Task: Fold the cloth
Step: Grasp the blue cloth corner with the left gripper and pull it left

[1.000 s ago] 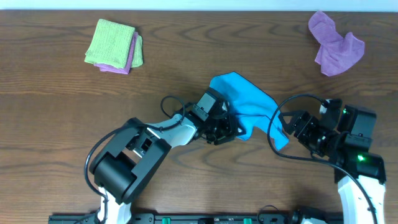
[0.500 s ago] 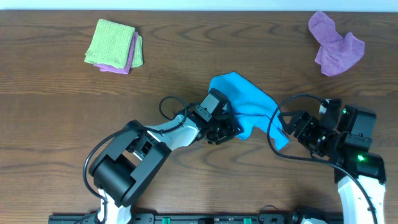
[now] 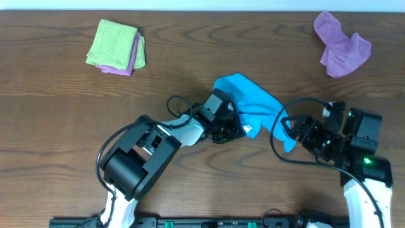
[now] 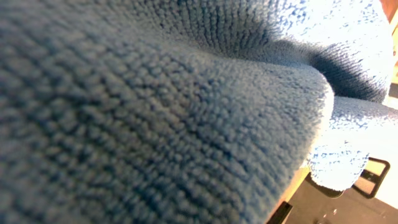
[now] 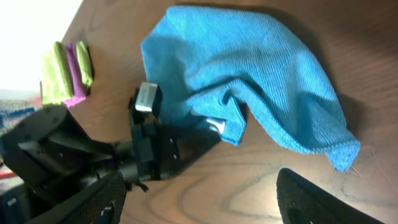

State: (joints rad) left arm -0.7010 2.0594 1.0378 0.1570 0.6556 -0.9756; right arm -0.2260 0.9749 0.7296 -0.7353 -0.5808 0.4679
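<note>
Lying crumpled, cloth (image 3: 253,100) long axis running far-left to near-right.

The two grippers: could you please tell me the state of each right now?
Left gripper: shut on the cloth, at its edge.
Right gripper: open, holding nothing.

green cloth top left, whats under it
A folded purple cloth lies under the green cloth, peeking out along its right and lower edges. The rest is covered, but more green cloth shows beneath the purple one.

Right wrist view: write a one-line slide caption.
Left gripper pinches an edge of the crumpled sky-blue cloth; folded lime-green and purple cloths lie beyond.
</note>
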